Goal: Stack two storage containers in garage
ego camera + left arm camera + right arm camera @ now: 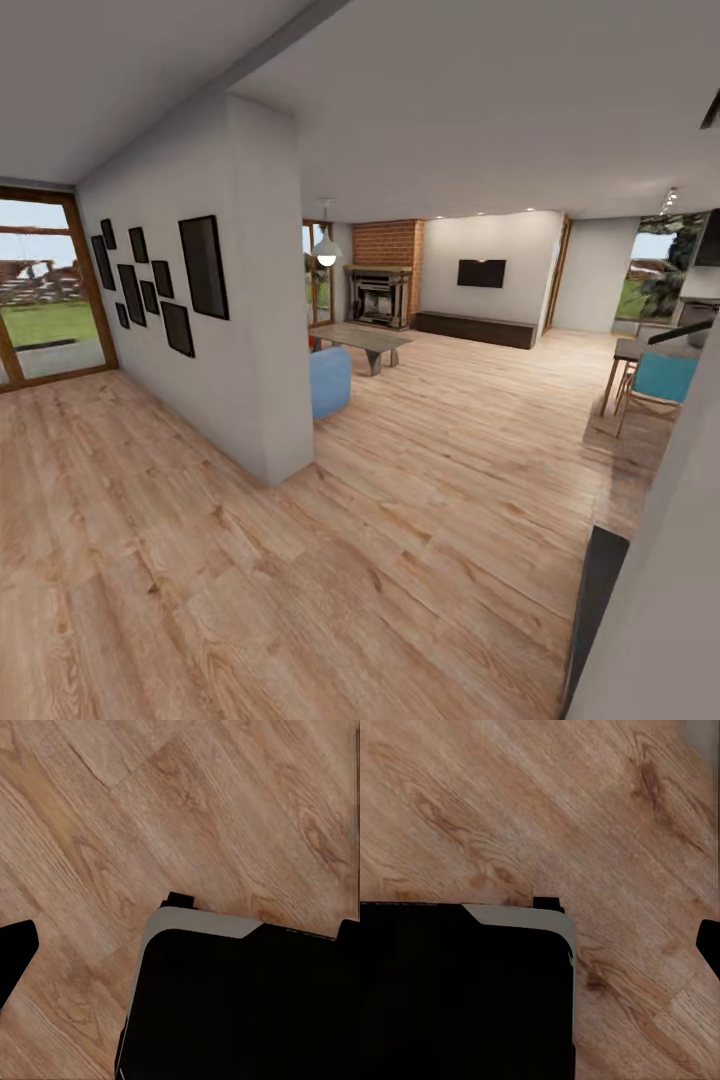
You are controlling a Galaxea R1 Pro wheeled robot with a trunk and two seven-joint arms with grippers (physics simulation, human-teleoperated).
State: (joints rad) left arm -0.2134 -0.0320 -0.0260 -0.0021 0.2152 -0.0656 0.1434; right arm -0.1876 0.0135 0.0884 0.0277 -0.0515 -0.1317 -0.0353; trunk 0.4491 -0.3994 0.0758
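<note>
Head cam looks across the living room's light wood plank floor [420,520] toward the far wall: dark ornate fireplace [379,296] set in a red brick chimney column [388,243], a black flat wall-mounted screen [481,273] to its right over a long low dark cabinet [476,329]. A white partition wall [215,340] stands left of centre, carrying a cluster of black rectangular picture frames [155,280]. A rounded blue sofa end [329,381] pokes out from behind that partition, with a low grey-wood coffee table [362,342] just beyond it and a white globe pendant lamp [326,255] hanging above. There's a small red sliver at the partition edge just above the sofa; too small to say what it is. Wood-framed glass doors [45,290] at far left show grass outside. At the right edge, a light wood chair with a turquoise seat back [660,385] sits beside a table. No readable writing or labels anywhere. Left wrist cam points straight down at plank floor, with my black base with its grey-edged corner [225,997] underneath and two dark fingertips [15,956] at the frame edges. Right wrist cam gives the same kind of view: black base corner [465,990], one dark fingertip [711,945] at the edge. Can't tell the opening of either gripper from these slivers; nothing visible in either grip.
</note>
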